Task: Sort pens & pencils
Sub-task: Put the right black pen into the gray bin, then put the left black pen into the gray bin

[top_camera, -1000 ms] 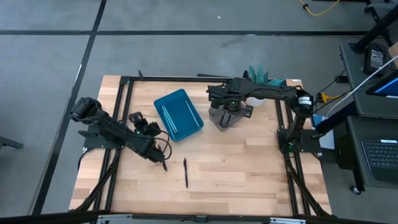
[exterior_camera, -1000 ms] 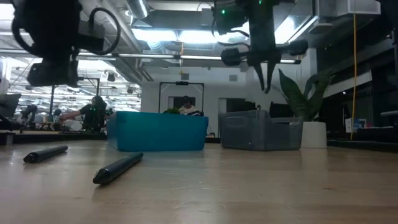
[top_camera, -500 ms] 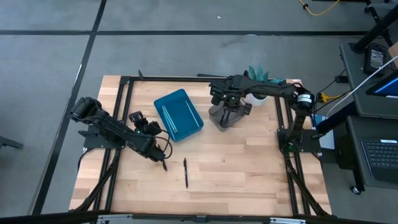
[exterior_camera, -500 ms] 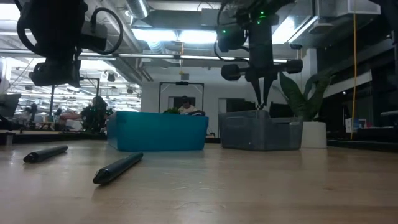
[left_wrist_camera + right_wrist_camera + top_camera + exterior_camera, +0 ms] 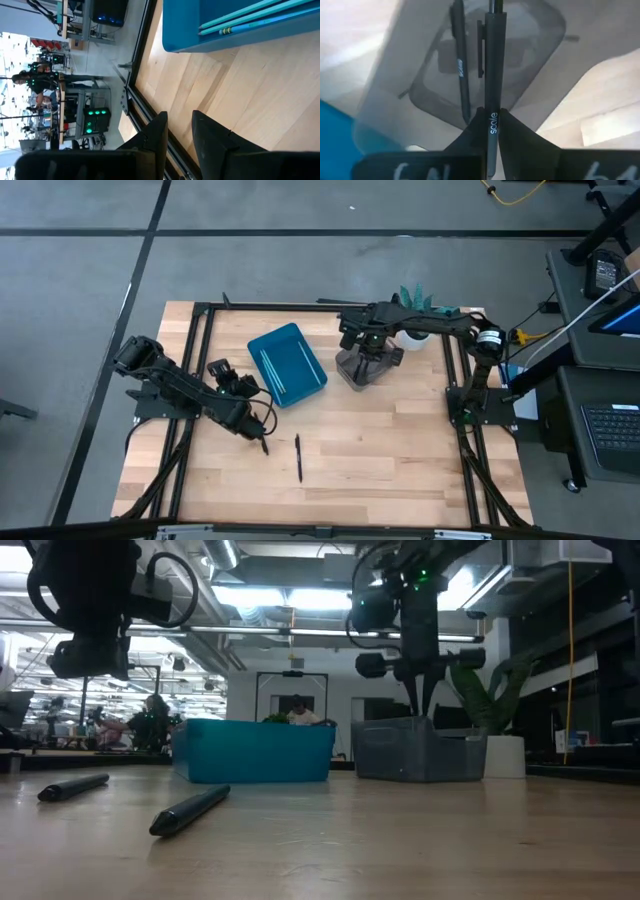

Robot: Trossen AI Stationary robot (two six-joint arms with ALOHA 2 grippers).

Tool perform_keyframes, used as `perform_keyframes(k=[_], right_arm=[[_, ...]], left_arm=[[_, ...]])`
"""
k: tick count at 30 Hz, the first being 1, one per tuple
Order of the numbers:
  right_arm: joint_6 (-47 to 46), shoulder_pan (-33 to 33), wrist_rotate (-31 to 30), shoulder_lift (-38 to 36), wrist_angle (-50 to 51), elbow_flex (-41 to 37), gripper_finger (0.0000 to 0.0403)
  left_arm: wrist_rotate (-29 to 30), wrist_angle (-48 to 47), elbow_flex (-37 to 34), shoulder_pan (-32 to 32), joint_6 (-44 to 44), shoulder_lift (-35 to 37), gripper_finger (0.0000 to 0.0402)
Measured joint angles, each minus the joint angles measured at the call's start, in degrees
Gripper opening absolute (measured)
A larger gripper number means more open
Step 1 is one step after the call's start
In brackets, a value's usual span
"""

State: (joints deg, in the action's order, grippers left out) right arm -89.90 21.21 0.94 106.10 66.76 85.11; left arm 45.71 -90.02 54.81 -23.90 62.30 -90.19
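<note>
My right gripper (image 5: 368,356) hangs over a grey see-through bin (image 5: 358,370), shut on a black pen (image 5: 492,65). Another black pen (image 5: 460,65) lies on the bin's floor. In the low view the right gripper (image 5: 421,705) points down at the bin's rim (image 5: 418,722). Two more black pens (image 5: 298,457) (image 5: 264,446) lie flat on the table, also seen in the low view (image 5: 190,810) (image 5: 74,786). Light blue pencils (image 5: 250,20) lie in a blue tray (image 5: 287,365). My left gripper (image 5: 260,438) hovers left of the blue tray, narrowly open (image 5: 180,137) and holding nothing. My right gripper pinches the black pen between its two fingers at the barrel's printed part (image 5: 493,125). It comes from above, pointing down, and the pen runs along the fingers and sticks out past their tips. The pen is lifted clear, roughly upright over the grey bin.
A potted plant (image 5: 415,302) stands at the table's far right, behind the grey bin. Black frame rails (image 5: 200,340) run along the table's left, far and right sides. Bare wood lies between the trays and the near edge.
My right gripper has come down toward the grey bin with the black pen and straightened from a slant to pointing nearly straight down. It has slowed over the last half second. The left arm and the pens on the table have kept still.
</note>
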Motion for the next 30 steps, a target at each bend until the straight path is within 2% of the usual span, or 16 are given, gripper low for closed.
perform_keyframes(k=[3,11,20,24,30], right_arm=[[-0.07,0.00,1.55,-0.02,-3.90,-3.13,0.0022],[-0.03,0.00,1.55,0.00,-6.40,-7.64,0.0025],[0.09,0.00,-0.26,0.00,-6.34,-8.53,0.0139],[0.14,0.00,-0.47,0.00,-6.14,-8.53,0.0160],[1.29,-1.01,-0.19,0.00,-4.44,-4.56,0.0165]], left_arm=[[0.00,0.01,0.00,0.00,0.00,0.00,0.0082],[0.53,0.00,0.00,0.02,0.02,0.00,0.0082],[1.53,0.00,0.00,1.16,0.02,0.00,0.0082],[1.53,0.01,0.00,1.75,0.06,0.00,0.0082],[1.55,0.02,0.00,1.77,0.44,0.00,0.0082]])
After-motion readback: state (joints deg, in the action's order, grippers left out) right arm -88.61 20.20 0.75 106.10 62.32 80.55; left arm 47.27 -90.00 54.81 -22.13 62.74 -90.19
